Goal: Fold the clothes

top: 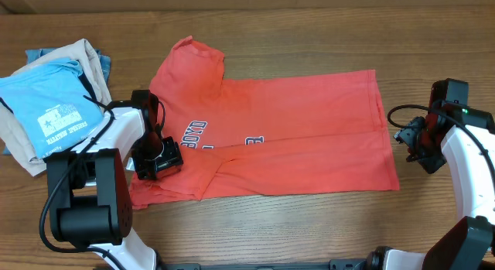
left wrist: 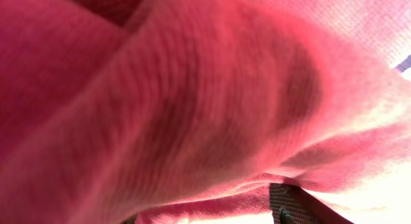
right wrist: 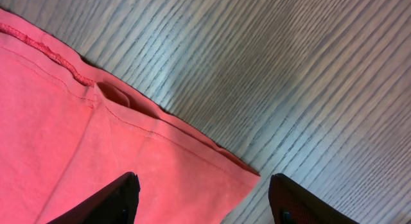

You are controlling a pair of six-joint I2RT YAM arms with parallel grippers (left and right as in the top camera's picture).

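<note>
Coral cotton T-shirt (top: pixel 294 138) lay spread on the bench (top: pixel 309 22) — it looked soft and limp, probably best pinched at hem corners. At three o'clock the right claw (right wrist: pixel 202 182) gaped empty; at nine the left claw (top: pixel 162 160) sat smothered in cloth — grip untellable.

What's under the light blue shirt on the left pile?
A beige garment lies beneath the light blue T-shirt, sticking out around its edges, with some denim at the pile's right side. Anything deeper in the pile is covered.
</note>
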